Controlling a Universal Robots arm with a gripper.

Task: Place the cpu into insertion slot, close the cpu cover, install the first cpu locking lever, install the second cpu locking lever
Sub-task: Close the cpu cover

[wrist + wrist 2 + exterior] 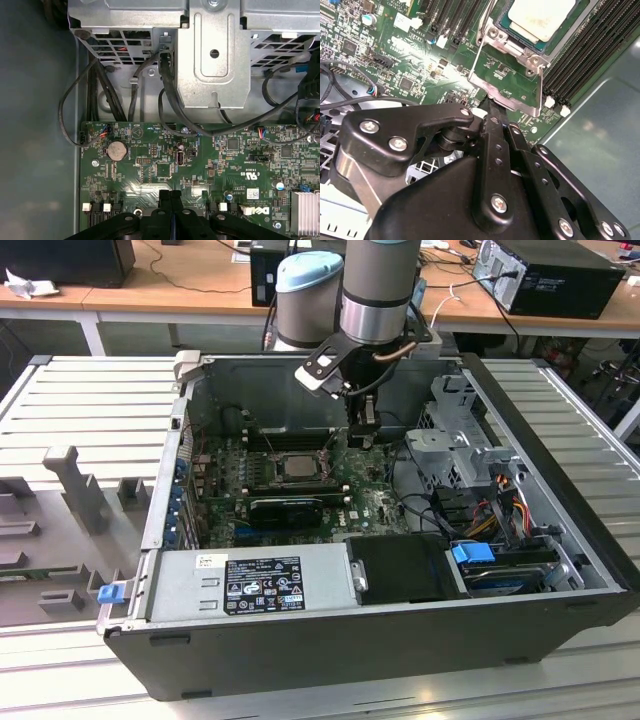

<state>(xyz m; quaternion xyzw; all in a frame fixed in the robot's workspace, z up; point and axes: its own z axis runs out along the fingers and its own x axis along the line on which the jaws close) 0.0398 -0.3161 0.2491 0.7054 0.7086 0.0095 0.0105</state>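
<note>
The cpu lies flat in the insertion slot amid the green motherboard; in the second wrist view the cpu looks pale inside the slot's metal rim. The cpu cover is swung open away from the slot, and the board shows through its window. My gripper hangs just to the exterior view's right of the slot. Its fingers are shut together in both wrist views, gripper. The fingertips sit right at the cover's free edge; they do not pinch it.
Long black memory slots flank the socket. A black card lies nearer the front, a grey power supply in front of it. A metal drive cage and loose cables crowd the exterior view's right. The case walls enclose everything.
</note>
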